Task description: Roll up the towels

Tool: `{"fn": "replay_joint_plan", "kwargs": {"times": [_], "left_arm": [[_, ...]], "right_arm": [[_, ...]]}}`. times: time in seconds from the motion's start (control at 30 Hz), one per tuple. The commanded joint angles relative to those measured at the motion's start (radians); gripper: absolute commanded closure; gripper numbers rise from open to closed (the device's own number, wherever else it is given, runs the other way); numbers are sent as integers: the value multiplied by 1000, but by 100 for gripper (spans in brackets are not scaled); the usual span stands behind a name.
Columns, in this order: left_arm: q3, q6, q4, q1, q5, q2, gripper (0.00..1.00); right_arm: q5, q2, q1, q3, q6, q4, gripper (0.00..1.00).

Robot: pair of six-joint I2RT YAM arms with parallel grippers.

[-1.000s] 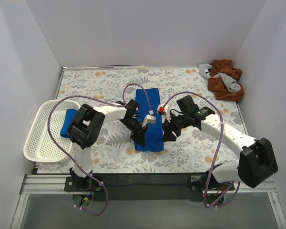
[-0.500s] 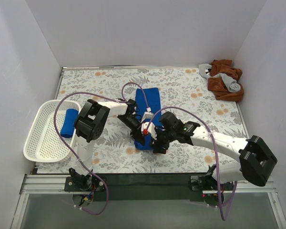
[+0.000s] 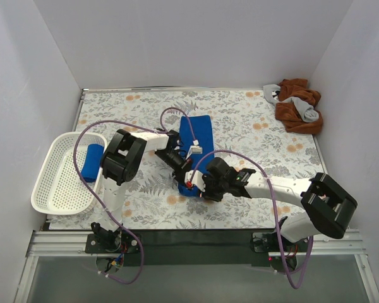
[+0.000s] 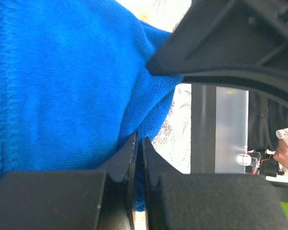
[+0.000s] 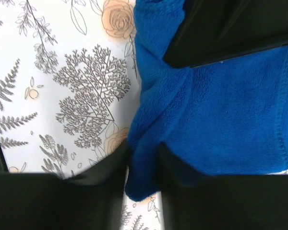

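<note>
A royal-blue towel (image 3: 199,131) lies flat along the middle of the floral table (image 3: 252,120), its near end bunched up between the two arms. My left gripper (image 3: 182,175) is shut on that near edge, and the left wrist view shows a thin fold of the towel (image 4: 62,86) pinched between the left gripper's (image 4: 138,143) fingertips. My right gripper (image 3: 199,189) is right beside it. In the right wrist view the right gripper (image 5: 143,160) grips a corner of the towel (image 5: 221,124). A second towel (image 3: 91,162), rolled up, lies in the white basket (image 3: 54,189).
The white mesh basket sits at the table's left edge. Brown and grey cloths (image 3: 297,104) are heaped in the back right corner. The two grippers sit almost against each other, and the left gripper's black body (image 5: 230,28) fills the top of the right wrist view.
The right arm swung left and nearer, reaching the towel's near end beside the left gripper, and its jaws closed on the corner. The left gripper stayed shut on the towel.
</note>
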Motion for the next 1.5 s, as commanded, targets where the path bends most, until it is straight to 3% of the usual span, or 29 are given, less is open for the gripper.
{"fn": "replay_joint_plan", "kwargs": {"times": [0.0,0.03,0.07,0.23,0.33,0.57,0.73,0.87,0.97,1.07,1.17,1.47], "left_arm": [[33,34,24,24,-15,16,98],[33,33,24,26,-11,14,98],[35,33,23,26,-8,13,98],[18,48,9,38,-4,-61,76],[-25,37,26,63,-7,-146,68],[-137,20,90,141,-57,-378,60],[-295,-16,258,136,-224,-614,57],[-412,20,394,48,-430,-765,55],[-505,63,510,-116,-612,-849,55],[-592,118,587,-207,-741,-904,54],[-640,167,665,-313,-807,-914,54],[-677,204,806,-469,-880,-849,54]], "right_arm": [[2,11,9,-12,-17,47,76],[2,11,7,-13,-13,47,84],[-4,11,6,-16,-15,47,98],[-116,-21,-13,-24,-7,3,99],[-200,-8,-49,-9,-3,-46,99],[-485,78,-215,99,19,-151,99],[-637,179,-289,203,23,-267,99],[-742,285,-327,249,33,-318,99],[-794,360,-356,267,36,-339,99],[-814,391,-385,274,37,-352,99],[-835,452,-402,286,37,-368,99],[-849,523,-415,338,42,-413,99]]}}
